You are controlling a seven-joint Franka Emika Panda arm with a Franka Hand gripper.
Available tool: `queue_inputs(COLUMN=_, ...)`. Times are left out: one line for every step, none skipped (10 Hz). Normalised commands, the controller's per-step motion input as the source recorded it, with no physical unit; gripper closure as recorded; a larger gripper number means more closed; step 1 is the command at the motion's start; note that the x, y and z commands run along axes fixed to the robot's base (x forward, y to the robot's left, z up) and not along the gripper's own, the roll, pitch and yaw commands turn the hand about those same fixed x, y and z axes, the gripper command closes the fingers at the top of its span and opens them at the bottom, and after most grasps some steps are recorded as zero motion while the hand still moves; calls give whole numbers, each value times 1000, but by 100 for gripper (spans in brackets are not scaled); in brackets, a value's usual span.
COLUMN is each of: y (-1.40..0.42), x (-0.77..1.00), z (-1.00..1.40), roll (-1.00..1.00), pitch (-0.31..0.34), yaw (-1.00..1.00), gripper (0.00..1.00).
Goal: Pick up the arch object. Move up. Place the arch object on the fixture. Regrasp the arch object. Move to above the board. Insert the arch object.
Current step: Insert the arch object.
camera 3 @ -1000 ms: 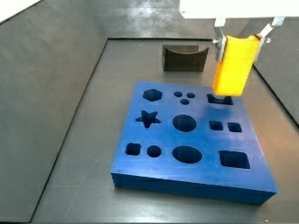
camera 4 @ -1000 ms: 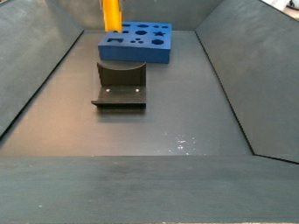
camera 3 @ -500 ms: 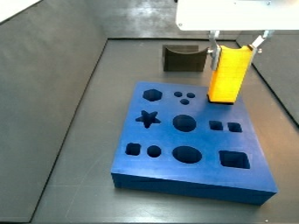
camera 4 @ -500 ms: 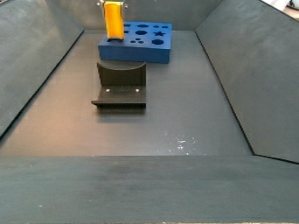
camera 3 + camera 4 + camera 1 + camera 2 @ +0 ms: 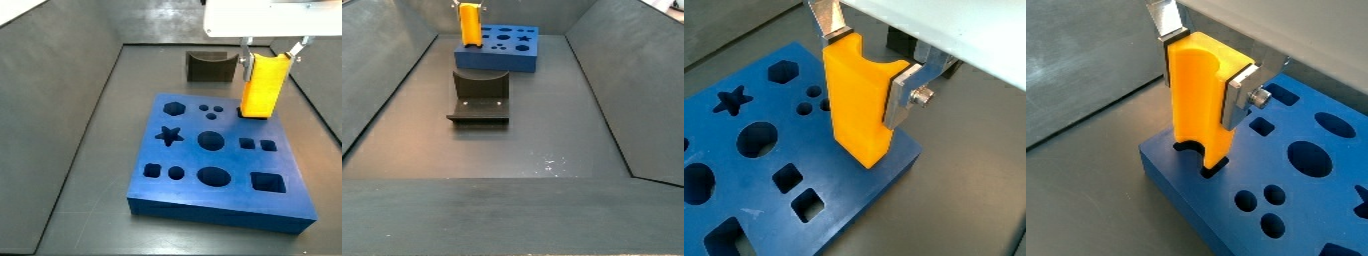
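- your gripper (image 5: 1204, 62) is over the far corner of the board (image 5: 201, 170), clamped on the arch (image 5: 1200, 95) with a silver plate on each flat side.
- the arch hangs upright, notch running top to bottom, so its legs can drop straight into the arch cut-out; in a wrist view one leg looks just inside the slot (image 5: 1209, 166).
- the fixture (image 5: 210, 66) sits apart behind the board, empty, so i judge the regrasp done.
- how deep the arch sits you can't tell: its own body hides the slot.
- the gripper body is cut off in both side views; the far finger shows only as a tip.
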Motion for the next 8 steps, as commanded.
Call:
queue_inputs(y=91, x=43, z=-254, roll=0, pitch=3, yaw=0, gripper=100)
queue_inputs(y=9, x=0, z=-46, roll=0, pitch=0, yaw=0, gripper=100)
queue_inputs(y=0, x=0, z=-29, roll=0, pitch=0, yaw=0, gripper=100)
queue_inputs(y=17, x=0, z=-169, roll=0, pitch=0, yaw=0, gripper=100)
queue_inputs(y=146, x=-9, z=-237, roll=0, pitch=0, yaw=0, gripper=100)
queue_inputs(y=163, x=0, z=-206, roll=7, pitch=6, yaw=14, gripper=100)
queue_inputs(y=100, x=-100, z=-126, roll=0, pitch=0, yaw=0, gripper=100)
queue_inputs(y=77, x=-126, z=-114, roll=0, pitch=0, yaw=0, gripper=100)
